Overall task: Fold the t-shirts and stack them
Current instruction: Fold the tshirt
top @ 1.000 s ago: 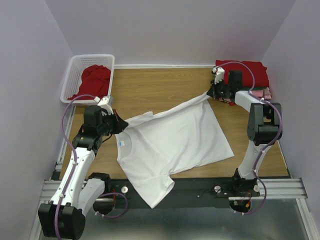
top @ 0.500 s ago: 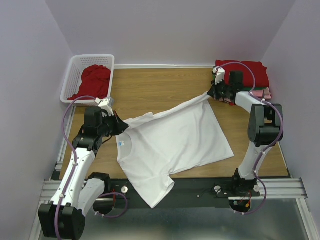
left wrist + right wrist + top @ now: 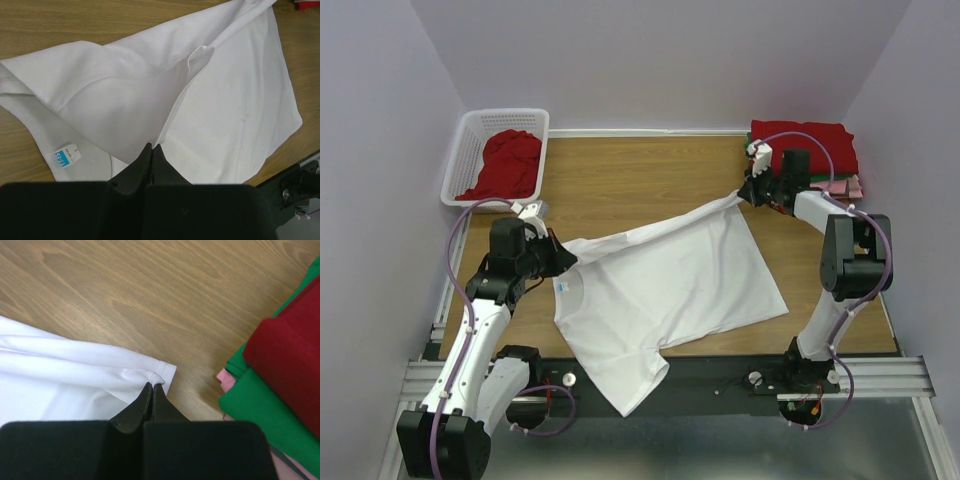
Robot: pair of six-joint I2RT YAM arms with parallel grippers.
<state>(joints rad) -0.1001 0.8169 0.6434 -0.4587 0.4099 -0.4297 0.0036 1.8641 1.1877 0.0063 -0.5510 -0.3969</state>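
Your left gripper pinches the left-hand shoulder of the plain white cloth t-shirt spread mid-table, and your right gripper pinches its far-right hem corner. That corner bite looks thin. Tug harder and it could slip, or you could bump the folded red-topped shirt stack just beside it.

The left arm and right arm have white link shells with black joint housings. A purple cable loops along each arm. The left gripper and right gripper are matte black, with wedge-shaped fingers tapering from a broad flat block.
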